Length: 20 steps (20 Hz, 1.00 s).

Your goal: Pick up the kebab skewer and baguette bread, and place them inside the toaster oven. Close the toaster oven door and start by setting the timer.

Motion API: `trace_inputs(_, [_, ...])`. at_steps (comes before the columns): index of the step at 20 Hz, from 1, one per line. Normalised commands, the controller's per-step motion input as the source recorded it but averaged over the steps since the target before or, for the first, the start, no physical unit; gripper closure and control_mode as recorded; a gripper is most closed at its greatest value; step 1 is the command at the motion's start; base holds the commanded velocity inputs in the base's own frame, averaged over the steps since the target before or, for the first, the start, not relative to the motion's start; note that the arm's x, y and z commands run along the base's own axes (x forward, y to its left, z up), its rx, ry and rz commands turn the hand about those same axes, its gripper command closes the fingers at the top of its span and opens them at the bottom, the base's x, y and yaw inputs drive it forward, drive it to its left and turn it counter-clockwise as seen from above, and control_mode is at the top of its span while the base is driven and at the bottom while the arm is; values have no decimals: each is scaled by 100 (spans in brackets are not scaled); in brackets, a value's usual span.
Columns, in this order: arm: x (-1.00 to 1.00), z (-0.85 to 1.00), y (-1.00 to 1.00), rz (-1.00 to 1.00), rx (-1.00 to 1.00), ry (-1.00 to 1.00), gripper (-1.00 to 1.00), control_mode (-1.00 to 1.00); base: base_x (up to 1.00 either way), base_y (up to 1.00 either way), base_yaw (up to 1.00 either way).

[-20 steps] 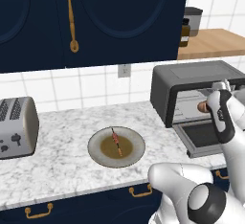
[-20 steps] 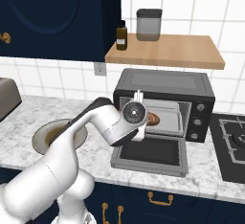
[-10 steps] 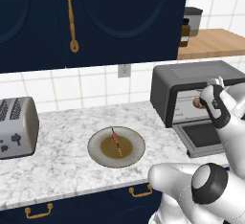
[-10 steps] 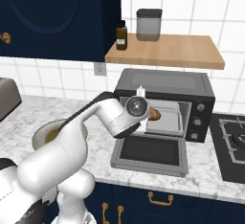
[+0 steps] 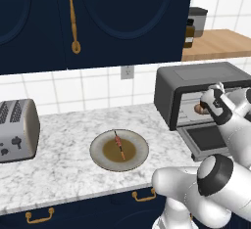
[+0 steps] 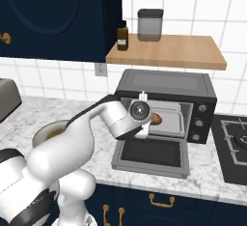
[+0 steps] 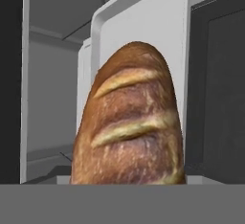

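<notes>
The baguette bread fills the hand view, brown with pale slashes, pointing into the grey cavity. My gripper is shut on it at the mouth of the dark grey toaster oven; one brown end of the baguette bread pokes out over the rack. The toaster oven door hangs open, flat below my hand. The kebab skewer lies on a round plate on the marble counter, well left of the oven.
A silver two-slot toaster stands at the counter's far left. A wooden shelf above the oven carries a brown bottle and a grey canister. A stove top lies right of the oven. Dark blue cabinets hang overhead.
My hand has shifted a little toward the oven opening with the bread in it. The skewer, plate and door have not moved.
</notes>
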Motion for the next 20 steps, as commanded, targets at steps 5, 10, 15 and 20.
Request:
trace_inputs(5, [24,0,0,0,0,0,100,-100,0,0,0])
trace_inputs(10, [19,-5,0,0,0,0,100,-100,0,0,0])
trace_inputs(15, [22,-20,0,0,0,0,100,-100,0,0,0])
trace_inputs(20, [22,-22,-2,0,0,0,100,-100,0,0,0])
